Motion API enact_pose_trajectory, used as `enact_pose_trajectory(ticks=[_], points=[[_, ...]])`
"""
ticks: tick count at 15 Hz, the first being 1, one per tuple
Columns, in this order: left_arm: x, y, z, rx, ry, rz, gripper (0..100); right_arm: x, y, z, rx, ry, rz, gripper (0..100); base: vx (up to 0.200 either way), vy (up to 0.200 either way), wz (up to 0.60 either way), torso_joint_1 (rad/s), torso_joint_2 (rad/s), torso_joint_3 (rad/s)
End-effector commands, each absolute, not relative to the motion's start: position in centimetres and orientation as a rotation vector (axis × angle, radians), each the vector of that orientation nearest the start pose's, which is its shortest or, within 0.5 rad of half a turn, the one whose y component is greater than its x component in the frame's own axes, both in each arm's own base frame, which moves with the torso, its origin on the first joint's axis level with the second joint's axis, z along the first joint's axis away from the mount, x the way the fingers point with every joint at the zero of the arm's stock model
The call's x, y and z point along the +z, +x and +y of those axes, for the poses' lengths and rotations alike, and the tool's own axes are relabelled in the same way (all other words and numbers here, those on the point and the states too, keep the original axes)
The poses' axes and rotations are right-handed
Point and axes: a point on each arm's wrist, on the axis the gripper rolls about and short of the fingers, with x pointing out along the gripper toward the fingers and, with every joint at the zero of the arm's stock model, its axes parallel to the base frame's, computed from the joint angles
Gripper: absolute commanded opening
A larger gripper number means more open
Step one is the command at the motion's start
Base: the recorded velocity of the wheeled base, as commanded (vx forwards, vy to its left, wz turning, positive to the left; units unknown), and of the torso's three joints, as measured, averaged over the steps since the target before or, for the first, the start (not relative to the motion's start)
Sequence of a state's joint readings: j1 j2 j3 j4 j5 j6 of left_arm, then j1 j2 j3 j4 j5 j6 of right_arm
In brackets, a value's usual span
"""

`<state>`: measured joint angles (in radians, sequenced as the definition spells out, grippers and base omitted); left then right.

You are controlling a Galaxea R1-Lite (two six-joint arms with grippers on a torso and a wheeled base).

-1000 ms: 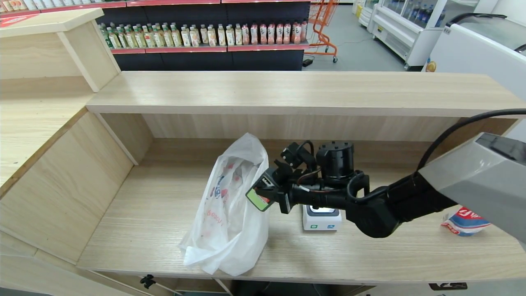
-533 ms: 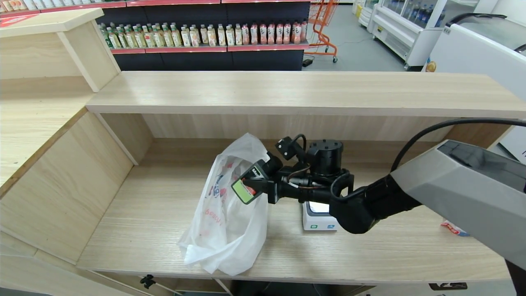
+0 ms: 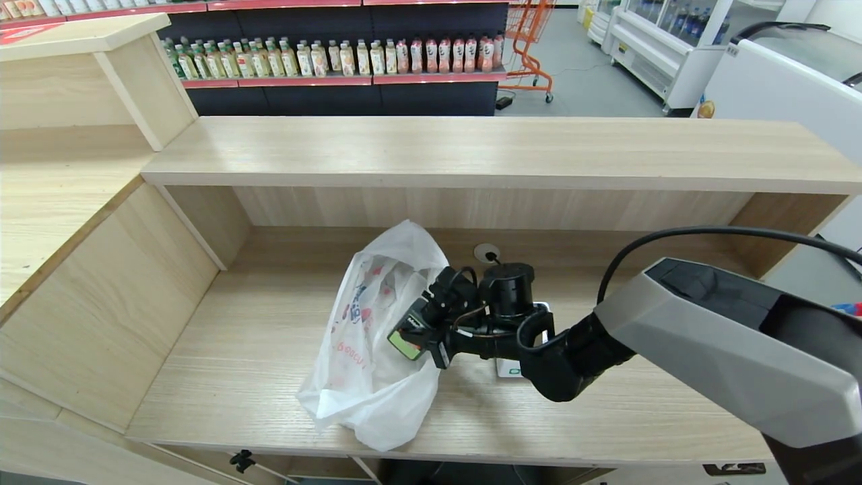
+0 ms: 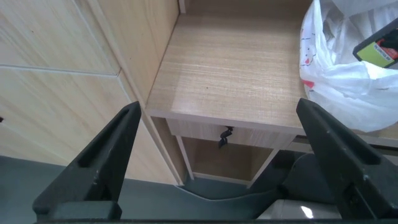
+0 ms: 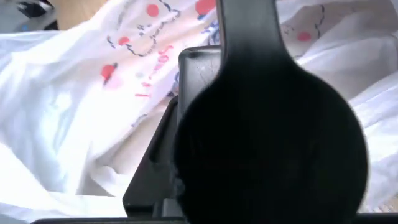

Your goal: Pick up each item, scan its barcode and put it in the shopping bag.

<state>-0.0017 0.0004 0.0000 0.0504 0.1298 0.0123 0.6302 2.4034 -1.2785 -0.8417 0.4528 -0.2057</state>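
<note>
your right gripper [image 3: 421, 332] is clamped on a bottle [image 3: 403, 344] at the bag [image 3: 367, 397] mouth, scanner [image 3: 508, 369] back by its wrist; left gripper [image 4: 217, 111] spread wide.

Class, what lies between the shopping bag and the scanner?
In the head view, the right gripper, shut on a green-labelled bottle, and its wrist span the gap from scanner to bag.

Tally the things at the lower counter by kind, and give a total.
Shopping bag: 1
Green-labelled bottle, held in the right hand at the bag's mouth: 1
White scanner, mostly hidden by the arm: 1
Red-and-blue item, mostly hidden: 1
Total: 4
</note>
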Motion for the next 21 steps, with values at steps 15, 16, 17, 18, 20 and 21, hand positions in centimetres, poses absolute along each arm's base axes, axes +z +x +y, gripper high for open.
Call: enact_pose_trajectory(ticks=[15,16,17,18,20,21], points=[[7.0,-2.3,0.3,0.129,0.016,0.051,100,17.7,33.2,19.5,0.915,0.547,0.356,100,0.0,0.0,0.0,0.0,0.0,0.0],[7.0,-2.3,0.3,0.129,0.016,0.051,100,19.0,31.7,18.4,0.912,0.585,0.353,100,0.0,0.0,0.0,0.0,0.0,0.0],[7.0,-2.3,0.3,0.129,0.016,0.051,100,20.0,30.3,16.9,0.898,0.589,0.336,100,0.0,0.0,0.0,0.0,0.0,0.0],[7.0,-2.3,0.3,0.13,0.016,0.051,100,20.6,28.6,15.1,0.88,0.585,0.323,100,0.0,0.0,0.0,0.0,0.0,0.0],[7.0,-2.3,0.3,0.129,0.016,0.051,100,22.1,25.0,10.8,0.836,0.565,0.298,100,0.0,0.0,0.0,0.0,0.0,0.0],[7.0,-2.3,0.3,0.129,0.016,0.051,100,22.7,22.7,9.2,0.797,0.565,0.333,100,0.0,0.0,0.0,0.0,0.0,0.0]])
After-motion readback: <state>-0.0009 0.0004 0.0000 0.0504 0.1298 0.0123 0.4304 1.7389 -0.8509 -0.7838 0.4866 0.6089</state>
